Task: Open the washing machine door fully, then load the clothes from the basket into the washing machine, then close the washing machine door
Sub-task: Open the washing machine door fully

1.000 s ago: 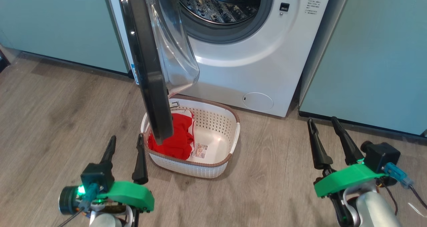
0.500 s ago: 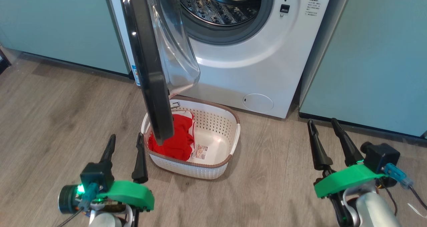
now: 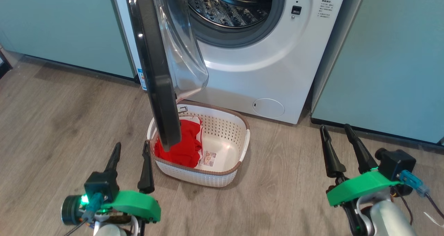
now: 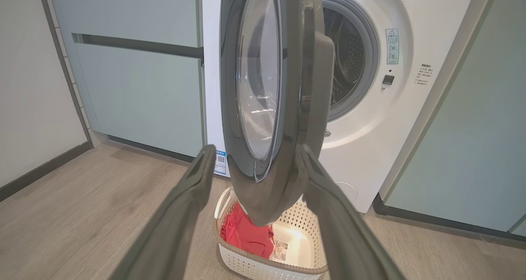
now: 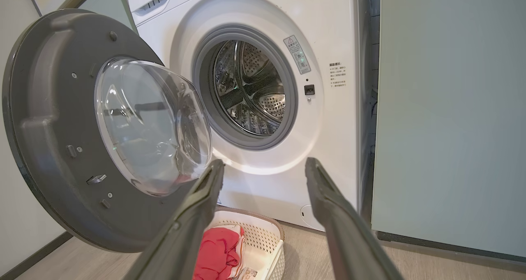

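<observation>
The round glossy-black washing machine door (image 3: pixel 156 73) with its clear glass bowl stands half open, edge-on over the cream perforated plastic basket (image 3: pixel 247 133) holding the bright red clothes (image 3: pixel 187 147). The left claw (image 3: pixel 132 144) — spread wide, empty — sits just left of the door's lower edge, far nearer than the equally open, empty right claw (image 3: pixel 335 126).

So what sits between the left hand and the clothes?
In the head view, the basket wall and its brown rim stand between the left hand and the clothes. The washing machine door hangs over the clothes.
</observation>
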